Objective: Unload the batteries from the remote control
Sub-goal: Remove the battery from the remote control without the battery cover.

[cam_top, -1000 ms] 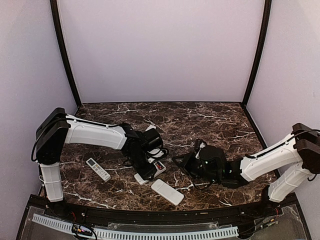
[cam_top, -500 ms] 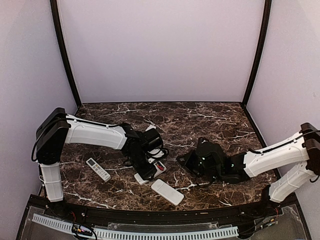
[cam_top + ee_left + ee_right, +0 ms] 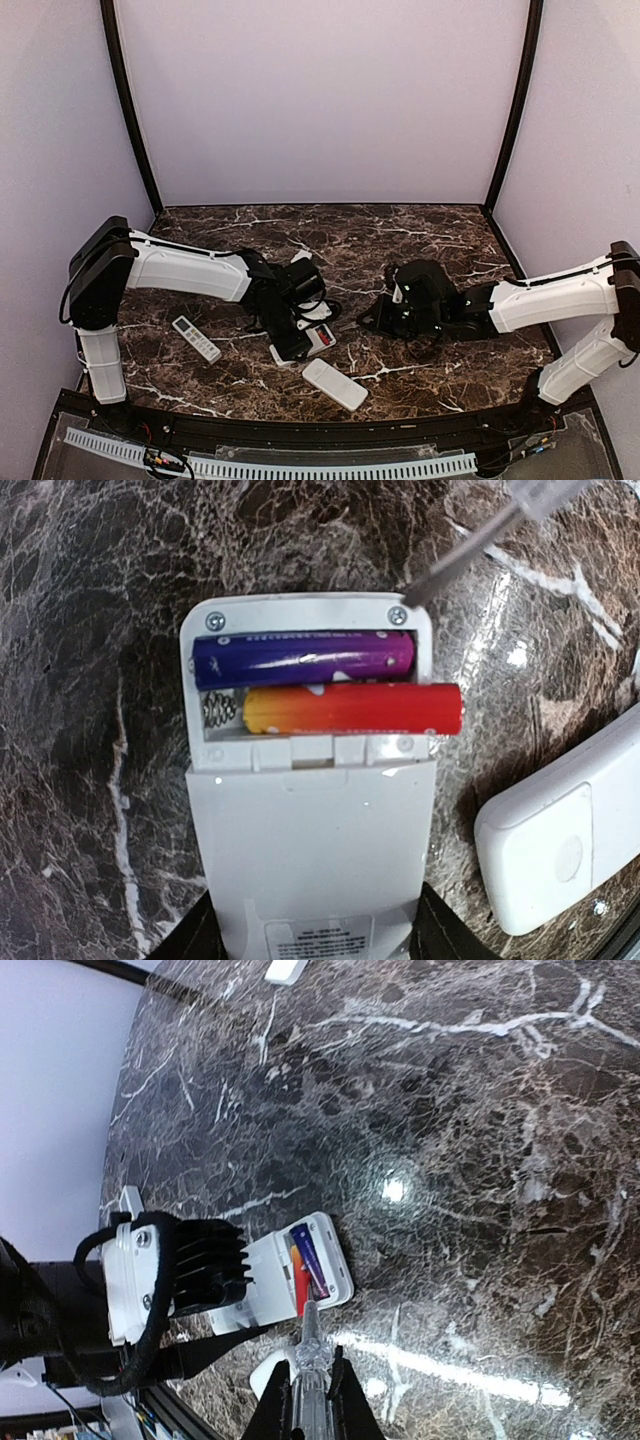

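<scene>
Left end effector (image 3: 314, 932) clamps remote (image 3: 310, 840), batteries (image 3: 350, 708) just ahead.

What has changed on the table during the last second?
The right arm turned its gripper and moved it slightly, its jaws still shut on the tool, whose tip is at the open remote's corner. Unchanged: the left arm's jaws hold that remote, the purple battery sits inside, and two other remotes lie untouched.
</scene>
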`<action>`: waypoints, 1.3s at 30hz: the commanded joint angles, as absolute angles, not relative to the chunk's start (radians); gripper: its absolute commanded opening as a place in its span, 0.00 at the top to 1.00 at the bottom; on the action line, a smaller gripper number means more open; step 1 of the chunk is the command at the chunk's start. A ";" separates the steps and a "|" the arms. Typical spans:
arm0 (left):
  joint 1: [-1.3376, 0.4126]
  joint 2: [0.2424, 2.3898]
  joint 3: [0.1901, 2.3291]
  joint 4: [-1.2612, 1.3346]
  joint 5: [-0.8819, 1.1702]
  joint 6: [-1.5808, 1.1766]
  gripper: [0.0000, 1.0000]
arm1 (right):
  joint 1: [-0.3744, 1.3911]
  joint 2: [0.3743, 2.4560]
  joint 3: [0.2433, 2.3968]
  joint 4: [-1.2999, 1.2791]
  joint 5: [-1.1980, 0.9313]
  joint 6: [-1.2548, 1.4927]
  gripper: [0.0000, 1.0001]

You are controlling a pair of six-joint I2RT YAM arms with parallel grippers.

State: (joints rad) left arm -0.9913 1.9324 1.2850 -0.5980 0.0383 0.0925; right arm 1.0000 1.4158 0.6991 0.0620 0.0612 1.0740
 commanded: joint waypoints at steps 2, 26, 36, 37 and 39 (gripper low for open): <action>-1.012 1.937 1.248 -0.527 0.042 0.144 0.92 | 0.991 1.417 0.709 0.094 -0.029 0.979 1.00; -1.015 1.939 1.262 -0.537 0.046 0.129 0.93 | 1.067 1.595 0.882 0.025 0.155 0.877 1.00; -1.016 1.939 1.266 -0.541 0.041 0.129 0.92 | 1.095 1.622 0.924 -0.106 0.206 0.821 1.00; -1.016 1.940 1.266 -0.541 0.041 0.129 0.92 | 1.095 1.630 0.930 -0.107 0.200 0.818 1.00; -1.016 1.939 1.266 -0.541 0.038 0.128 0.93 | 1.097 1.644 0.945 -0.118 0.198 0.813 1.00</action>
